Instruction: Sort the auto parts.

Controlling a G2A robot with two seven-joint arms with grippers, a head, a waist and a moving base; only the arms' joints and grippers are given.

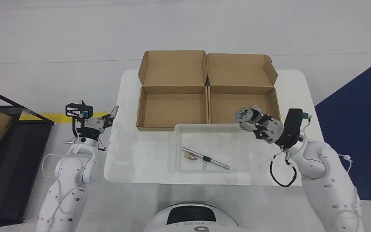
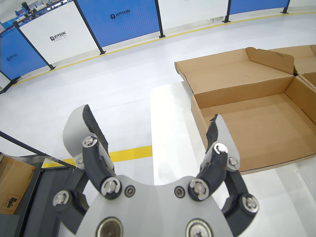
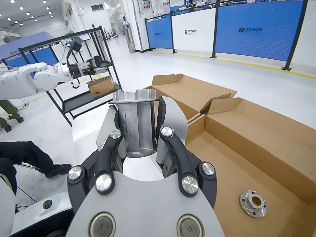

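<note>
The white table [image 1: 145, 162] carries two open cardboard boxes side by side. I have my right gripper [image 3: 137, 109] clamped on a cast metal housing [image 3: 134, 129] above the right box [image 3: 246, 149], where a round flange [image 3: 253, 203] lies. My left gripper [image 2: 151, 114] hangs wide open and empty at the table's left edge

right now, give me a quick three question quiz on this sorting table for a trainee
1. True or false: the left gripper is shut on a part.
2. What does the right gripper hold? A) a grey metal part B) a screwdriver C) nothing
3. Fill in: the metal ring lies in the cardboard box on the robot's ___.
Key: 1 false, it is open and empty; 2 A; 3 right.
</note>
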